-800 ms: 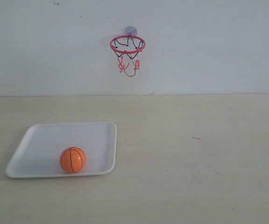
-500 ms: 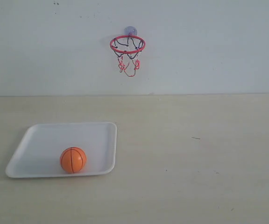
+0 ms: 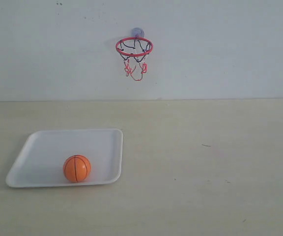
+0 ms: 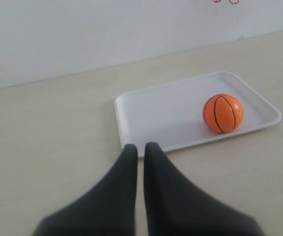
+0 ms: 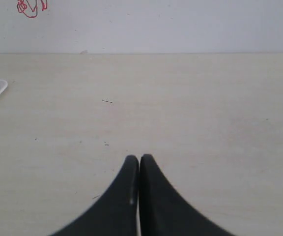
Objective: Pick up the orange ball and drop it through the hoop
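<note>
Left tool: pressed together, empty; above bare tabletop, just short of the white tray.
Right tool: pressed together, empty; over open tabletop, well apart from the white tray.
Orange ball: resting in the white tray, toward its front rim; untouched by either tool.
Hoop: on the wall, above and beyond the white tray; nothing in it.
Progress: nothing done, by the look of it; approach, spreading of a tool, grasp, lift, carry and drop all left.

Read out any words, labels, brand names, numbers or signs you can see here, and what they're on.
None: no text is readable anywhere. The small orange ball shows only thin black seam lines; the white rectangular tray, the red-ringed hoop and the plain wall carry no lettering.
</note>
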Robot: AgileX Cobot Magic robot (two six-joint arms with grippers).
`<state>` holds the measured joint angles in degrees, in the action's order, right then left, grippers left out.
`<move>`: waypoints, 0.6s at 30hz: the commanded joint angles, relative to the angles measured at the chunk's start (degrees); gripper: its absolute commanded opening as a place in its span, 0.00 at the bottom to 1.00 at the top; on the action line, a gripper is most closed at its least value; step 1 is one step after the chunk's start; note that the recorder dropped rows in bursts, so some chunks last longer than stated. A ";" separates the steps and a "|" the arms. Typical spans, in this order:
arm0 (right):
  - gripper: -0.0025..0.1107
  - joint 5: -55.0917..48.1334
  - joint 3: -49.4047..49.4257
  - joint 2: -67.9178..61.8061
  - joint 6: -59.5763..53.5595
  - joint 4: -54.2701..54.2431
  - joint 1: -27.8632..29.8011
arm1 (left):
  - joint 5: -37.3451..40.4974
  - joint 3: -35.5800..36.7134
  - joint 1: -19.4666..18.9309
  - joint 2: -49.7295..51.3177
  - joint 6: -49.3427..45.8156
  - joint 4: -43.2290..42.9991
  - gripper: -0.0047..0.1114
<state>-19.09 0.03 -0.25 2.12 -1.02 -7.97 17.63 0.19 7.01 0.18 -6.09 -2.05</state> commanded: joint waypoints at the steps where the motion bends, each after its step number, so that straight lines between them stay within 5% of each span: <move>1: 0.02 0.21 -0.03 0.25 0.31 0.26 -0.05 | -0.20 -0.19 -0.02 -0.18 -0.17 -0.26 0.08; 13: 0.02 0.21 -0.03 0.25 0.31 0.26 -0.05 | -0.52 -0.19 -0.02 -0.18 -0.17 -0.26 0.08; 18: 0.02 0.21 -0.03 0.25 0.31 0.26 -0.05 | -6.95 -0.19 -0.02 -0.18 0.29 2.05 0.08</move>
<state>-19.09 0.03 -0.25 2.12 -1.02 -7.97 15.51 0.19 7.01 0.18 -6.09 -1.90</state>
